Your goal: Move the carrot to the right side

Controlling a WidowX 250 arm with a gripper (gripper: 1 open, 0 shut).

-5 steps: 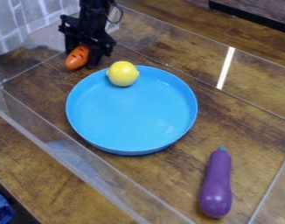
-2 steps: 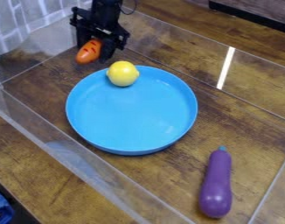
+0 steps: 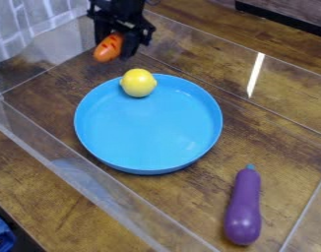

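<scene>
- While the gripper (image 3: 114, 41) hangs over the far left part of the wooden table (image 3: 45, 167), its jaws are clamped narrow on the carrot (image 3: 110, 45), which now sits clear of the wood; a second ago the carrot lay low by the plate's far left rim, so the lift is done.
- Since then the gripper has carried the carrot up and a little toward the far edge, and in the picture it has drifted slightly rightward. That reads as the carry phase beginning, with nearly all of the sideways travel left.
- Just below and right of the gripper, the yellow ball (image 3: 138, 83) rests on the far rim area of the blue plate (image 3: 150, 138), unmoved. A low path across it could knock the ball, so the height gained looks useful.
- Across the middle, the plate fills the table's centre and has not shifted.
- Further right, bare wood lies past the plate's right rim near the far right corner, a likely place to set the carrot down.
- At the near right corner, the purple eggplant (image 3: 242, 205) lies where it was, well apart from the gripper.
</scene>
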